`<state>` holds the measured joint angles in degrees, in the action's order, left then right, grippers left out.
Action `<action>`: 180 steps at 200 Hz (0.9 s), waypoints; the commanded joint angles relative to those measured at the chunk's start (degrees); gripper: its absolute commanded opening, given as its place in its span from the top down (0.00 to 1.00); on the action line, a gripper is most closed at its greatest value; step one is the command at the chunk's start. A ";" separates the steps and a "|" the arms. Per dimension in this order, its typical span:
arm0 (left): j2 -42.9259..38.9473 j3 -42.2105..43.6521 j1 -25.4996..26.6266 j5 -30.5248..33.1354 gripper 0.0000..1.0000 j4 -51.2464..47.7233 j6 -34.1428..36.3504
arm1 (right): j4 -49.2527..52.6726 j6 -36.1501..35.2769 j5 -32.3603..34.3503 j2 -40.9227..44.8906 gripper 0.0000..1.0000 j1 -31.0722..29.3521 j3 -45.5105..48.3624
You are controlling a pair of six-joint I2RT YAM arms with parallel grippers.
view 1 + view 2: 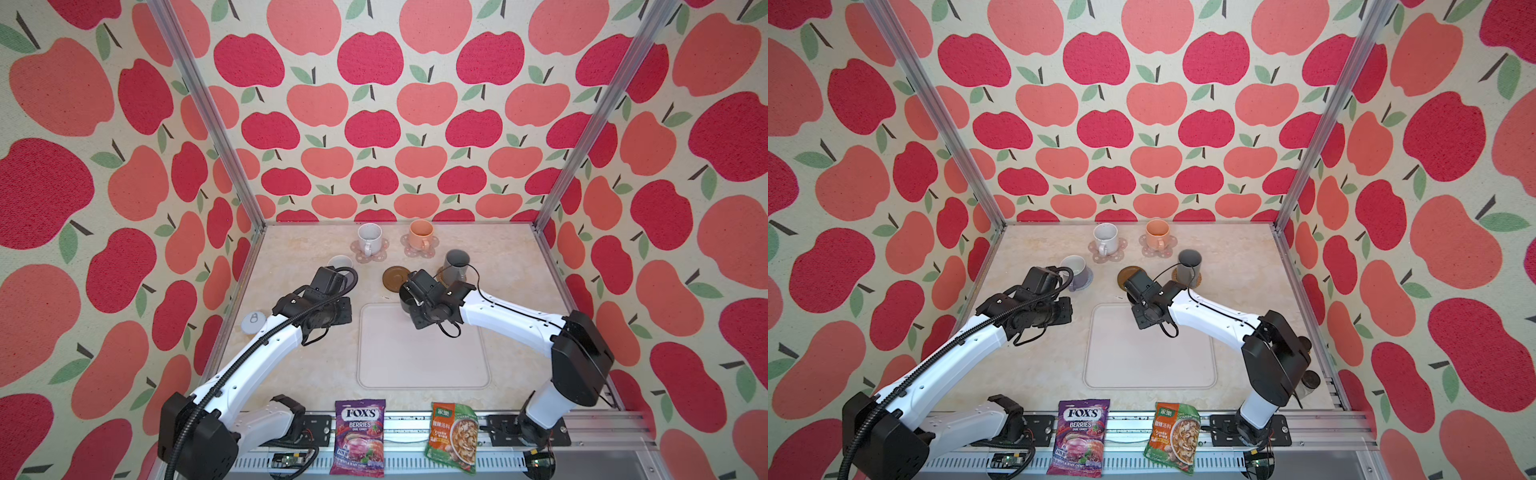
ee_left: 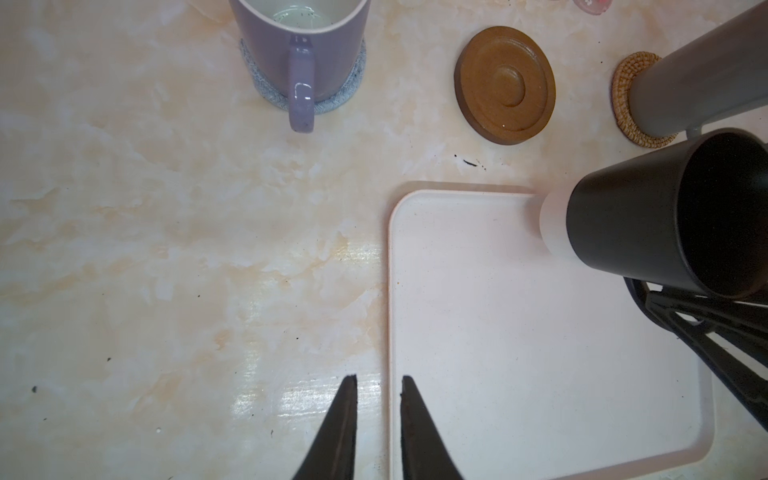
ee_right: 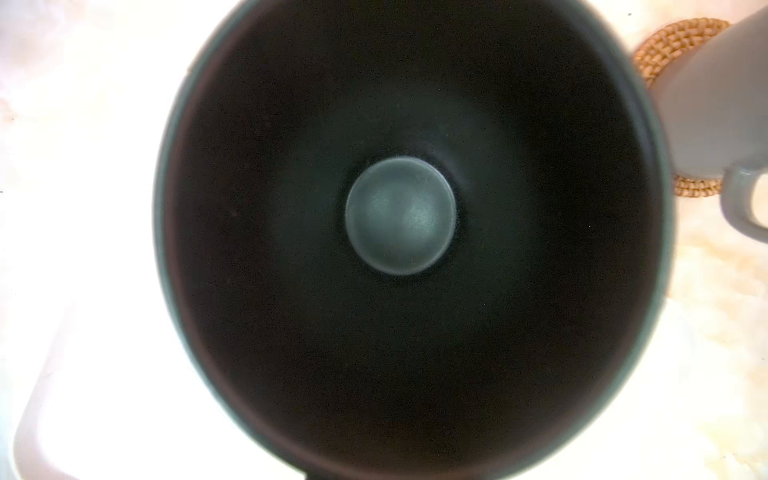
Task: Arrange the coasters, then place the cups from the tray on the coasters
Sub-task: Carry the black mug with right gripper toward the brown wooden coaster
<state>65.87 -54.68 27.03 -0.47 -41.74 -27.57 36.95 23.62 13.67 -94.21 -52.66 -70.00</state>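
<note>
The black mug (image 3: 401,216) fills the view, seen straight into its mouth. At two o'clock a grey mug (image 3: 715,104) stands on a coaster (image 3: 673,45); the tray (image 3: 25,432) corner shows at eight.

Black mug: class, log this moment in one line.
right gripper: shut on black handled mug, at edge of pale-grey rimmed tray; brown round disc coaster: bare; left gripper: shut, empty

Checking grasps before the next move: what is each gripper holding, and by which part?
Right gripper holds the matte black mug by its handle; exact contact hidden. Left gripper holds nothing.
</note>
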 commanded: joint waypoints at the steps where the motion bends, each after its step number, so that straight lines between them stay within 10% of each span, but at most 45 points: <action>1: 0.95 0.71 -0.27 -0.40 0.78 0.64 -1.08 | -3.29 -0.33 1.33 3.59 1.00 1.36 0.29; 180: 5.40 1.15 -0.29 -1.06 0.78 2.40 -0.66 | -8.70 -0.82 -3.39 -5.55 1.00 6.49 -10.65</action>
<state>70.28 -54.26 27.03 -1.10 -39.99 -27.73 32.34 23.62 11.07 -98.52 -47.24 -76.34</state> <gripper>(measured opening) 0.218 0.182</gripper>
